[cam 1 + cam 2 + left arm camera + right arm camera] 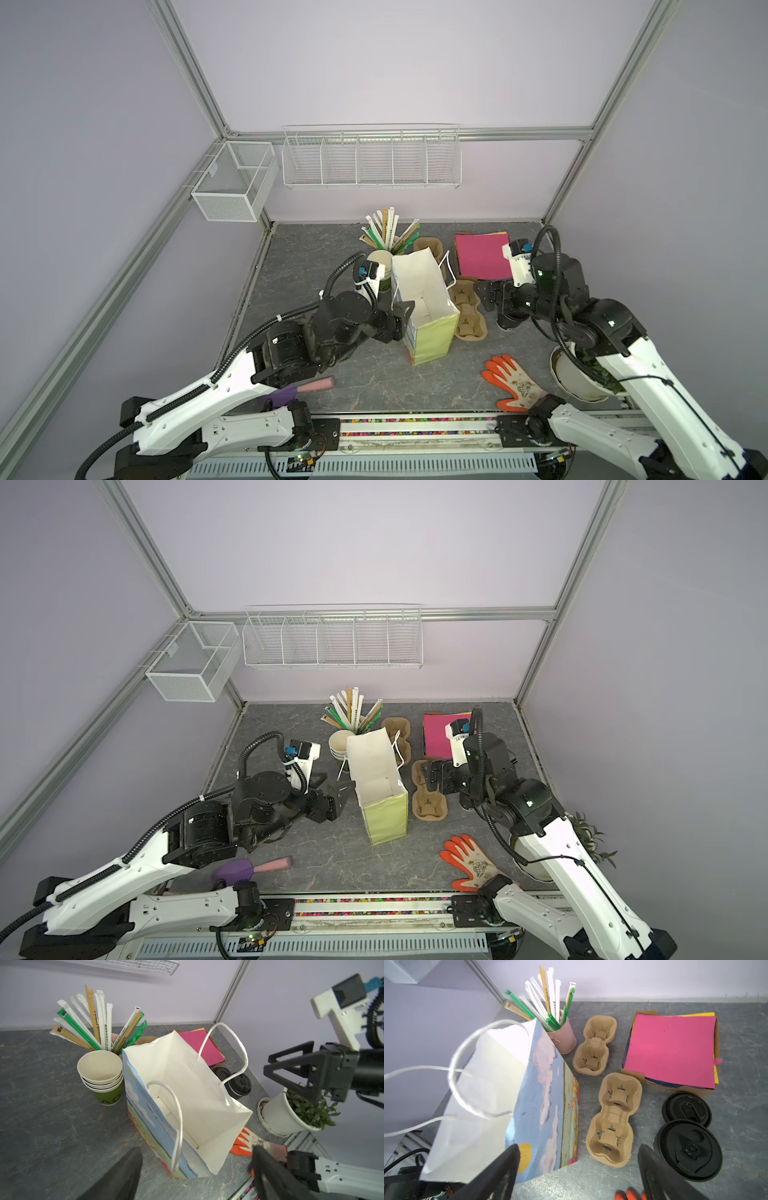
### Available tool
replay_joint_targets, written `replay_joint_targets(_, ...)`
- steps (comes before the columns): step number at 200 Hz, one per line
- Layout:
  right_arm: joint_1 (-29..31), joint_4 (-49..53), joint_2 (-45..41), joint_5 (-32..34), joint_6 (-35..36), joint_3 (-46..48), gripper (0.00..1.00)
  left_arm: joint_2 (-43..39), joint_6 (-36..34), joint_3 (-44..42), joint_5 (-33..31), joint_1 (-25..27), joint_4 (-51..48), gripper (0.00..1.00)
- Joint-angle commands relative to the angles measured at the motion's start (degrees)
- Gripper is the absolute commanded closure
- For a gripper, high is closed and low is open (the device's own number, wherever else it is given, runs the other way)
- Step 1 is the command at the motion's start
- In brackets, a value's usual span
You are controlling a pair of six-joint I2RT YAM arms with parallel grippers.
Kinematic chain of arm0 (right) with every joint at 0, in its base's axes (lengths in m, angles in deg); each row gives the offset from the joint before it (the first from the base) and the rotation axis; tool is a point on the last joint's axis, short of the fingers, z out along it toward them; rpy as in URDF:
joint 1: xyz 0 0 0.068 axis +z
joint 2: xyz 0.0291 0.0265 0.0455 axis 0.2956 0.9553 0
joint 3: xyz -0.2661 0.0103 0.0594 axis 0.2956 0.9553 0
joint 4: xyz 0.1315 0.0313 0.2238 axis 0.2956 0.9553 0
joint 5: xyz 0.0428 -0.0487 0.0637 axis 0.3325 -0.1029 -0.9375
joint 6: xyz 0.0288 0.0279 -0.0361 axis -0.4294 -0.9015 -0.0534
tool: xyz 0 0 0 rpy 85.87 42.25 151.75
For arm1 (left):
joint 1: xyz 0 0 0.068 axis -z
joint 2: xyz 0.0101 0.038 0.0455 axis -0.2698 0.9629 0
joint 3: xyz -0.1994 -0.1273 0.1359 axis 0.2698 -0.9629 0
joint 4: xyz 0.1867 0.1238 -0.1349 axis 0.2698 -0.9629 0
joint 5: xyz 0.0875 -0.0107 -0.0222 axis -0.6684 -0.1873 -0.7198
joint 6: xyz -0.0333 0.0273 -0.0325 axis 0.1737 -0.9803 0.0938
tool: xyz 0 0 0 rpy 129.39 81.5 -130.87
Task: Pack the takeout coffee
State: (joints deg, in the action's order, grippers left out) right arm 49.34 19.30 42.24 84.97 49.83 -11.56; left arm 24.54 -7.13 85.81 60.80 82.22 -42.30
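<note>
Orange glove (515, 382), potted plant (278, 1113) (white pot), pink paper stack (670, 1051), wrapped straws (101, 1022), green cups (101, 1078)

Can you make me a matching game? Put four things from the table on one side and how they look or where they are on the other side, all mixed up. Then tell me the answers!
Things:
1. paper bag
2. straws
3. orange glove
4. takeout coffee

How they are:
A. lying flat on the table
B. black lid on, next to a brown cup carrier
C. standing upright with its top open
D. sticking out of a pink cup

Right pairs: 1-C, 2-D, 3-A, 4-B.
</note>
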Motion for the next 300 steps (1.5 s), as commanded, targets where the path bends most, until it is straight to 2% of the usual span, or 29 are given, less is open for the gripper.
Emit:
replay_joint_targets(1,0.8,-0.7,1.4,-3.9,2.8,-2.9,0.08,-0.9,-1.2,0.7,1.8,-1.6,0.5,0.28)
replay_joint_targets(21,2.3,-2.1,2.4,-5.5,2.9,-4.2,0.09,-0.1,-1.2,0.6,3.3,-1.7,1.3,0.29)
replay_joint_targets(63,5.8,-1.0,7.0,-4.1,3.6,-8.8,0.08,1.0,-0.8,-0.4,5.2,-1.8,2.2,0.31)
replay_joint_targets(95,7.9,0.7,10.9,-1.0,3.8,-12.0,0.07,1.8,-1.1,-0.3,2.8,-1.8,1.0,0.44)
replay_joint_targets(108,8.7,1.2,12.4,0.8,3.8,-13.0,0.07,1.9,-1.3,-0.5,2.1,-1.9,1.0,0.57)
replay_joint_targets(124,9.0,1.9,14.1,2.1,3.7,-14.3,0.07,1.7,-1.4,-1.0,1.6,-2.2,1.2,0.68)
replay_joint_targets(163,9.3,1.9,17.0,3.2,3.3,-16.0,0.01,1.5,-1.0,-2.1,2.3,-4.0,1.3,0.87)
replay_joint_targets(185,9.3,1.9,17.9,4.0,3.2,-16.3,0.11,0.7,-0.6,-3.3,1.9,-4.4,1.6,1.00)
replay_joint_targets(286,9.3,1.2,19.3,6.2,4.5,-15.4,0.71,-7.0,4.2,-13.2,-0.9,-4.7,2.6,1.00)
replay_joint_targets(300,9.2,0.6,18.8,6.7,4.3,-14.4,0.76,-8.2,5.2,-14.8,-1.2,-4.7,2.8,1.00)
